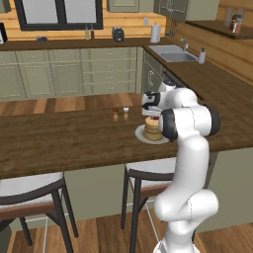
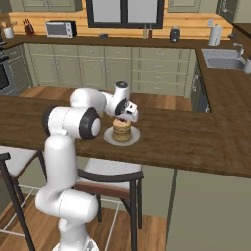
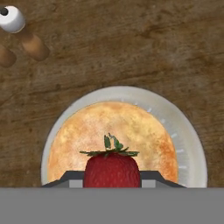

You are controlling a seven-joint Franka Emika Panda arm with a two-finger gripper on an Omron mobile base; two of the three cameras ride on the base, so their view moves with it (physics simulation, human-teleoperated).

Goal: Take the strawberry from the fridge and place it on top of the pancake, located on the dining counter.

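Note:
The dark-red strawberry [image 3: 112,168] with green leaves sits between my fingertips [image 3: 65,178]. My gripper [image 3: 112,180] is shut on it, directly above the stack of golden-brown pancakes [image 3: 114,124] on the round white plate [image 3: 186,135]. From the base, the gripper [image 1: 154,117] [image 2: 122,119] hovers just over the pancake stack [image 1: 152,131] [image 2: 121,131], close to its top. The plate [image 1: 140,135] [image 2: 107,138] rests on the dark wood-grain dining counter [image 1: 69,141] [image 2: 191,139]. The fridge is out of view.
Two small shakers [image 1: 120,113] [image 3: 26,37] stand on the counter just beyond the plate. Stools [image 1: 29,190] [image 2: 110,174] sit under the counter's near edge. A sink [image 1: 173,54] and green-grey cabinets [image 1: 69,74] lie across the kitchen.

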